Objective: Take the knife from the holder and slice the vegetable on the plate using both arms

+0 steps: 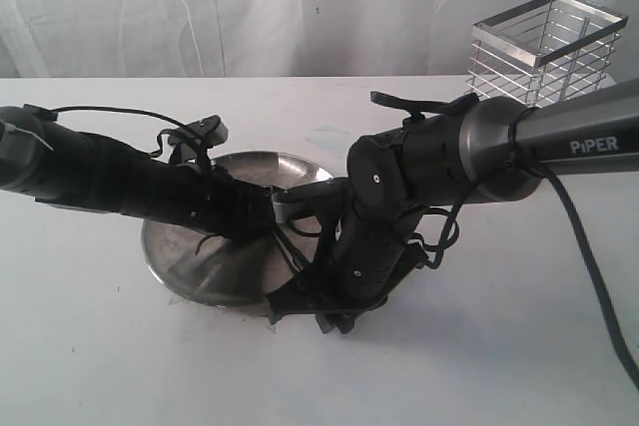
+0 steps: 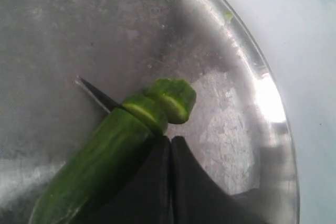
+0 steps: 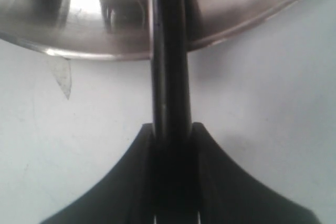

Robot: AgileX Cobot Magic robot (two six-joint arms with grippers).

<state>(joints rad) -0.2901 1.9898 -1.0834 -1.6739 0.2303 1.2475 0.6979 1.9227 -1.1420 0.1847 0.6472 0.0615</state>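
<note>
The green vegetable (image 2: 100, 166) lies on the steel plate (image 2: 247, 129), with two cut slices (image 2: 176, 98) leaning at its end. The knife's dark blade tip (image 2: 97, 95) pokes out from behind the vegetable at the cut. My left gripper (image 2: 170, 140) is shut, its fingers pressed together right against the vegetable's side, nothing between them. My right gripper (image 3: 172, 129) is shut on the knife's black handle (image 3: 170, 72), which runs over the plate rim (image 3: 236, 24). In the exterior view both arms meet over the plate (image 1: 185, 266).
The chrome wire holder (image 1: 544, 47) stands at the back right of the white table. A small pale scrap (image 3: 63, 77) lies on the table beside the plate's rim. A white curtain hangs behind the table.
</note>
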